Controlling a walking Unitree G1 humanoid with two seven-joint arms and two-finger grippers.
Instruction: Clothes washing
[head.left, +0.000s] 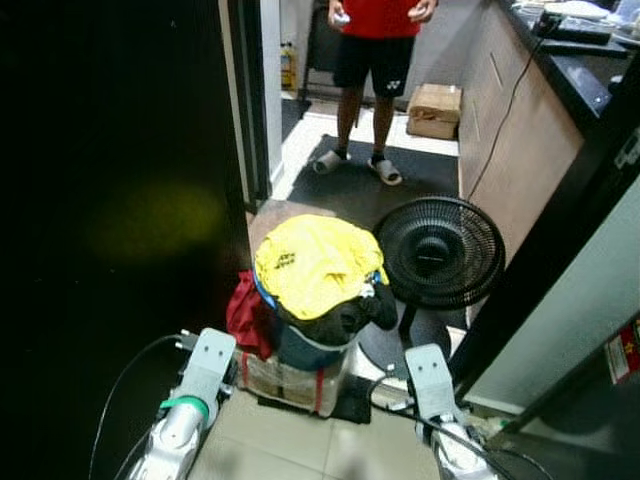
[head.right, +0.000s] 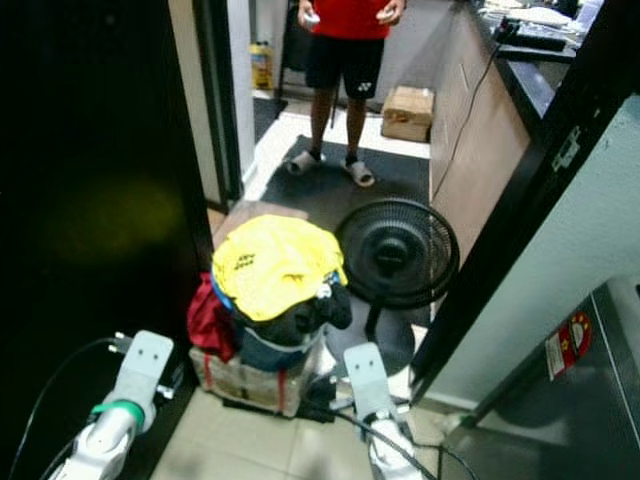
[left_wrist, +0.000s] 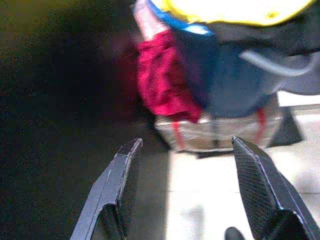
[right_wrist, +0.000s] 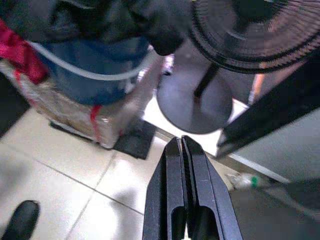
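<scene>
A laundry basket (head.left: 300, 350) stands on a wrapped box just ahead, heaped with clothes. A yellow garment (head.left: 315, 262) lies on top, a black one (head.left: 345, 315) hangs over the front, and a red one (head.left: 248, 315) drapes down its left side. My left gripper (left_wrist: 187, 155) is open and empty, held low before the basket's red garment (left_wrist: 162, 85). My right gripper (right_wrist: 183, 150) is shut with nothing in it, low to the right of the basket (right_wrist: 90, 65), pointing toward the fan's base (right_wrist: 192, 102).
A black floor fan (head.left: 438, 250) stands right beside the basket. A dark wall or door fills the left. A person (head.left: 375, 50) in a red shirt and black shorts stands on a dark mat beyond. A cabinet run (head.left: 520, 140) and a cardboard box (head.left: 435, 108) lie at right.
</scene>
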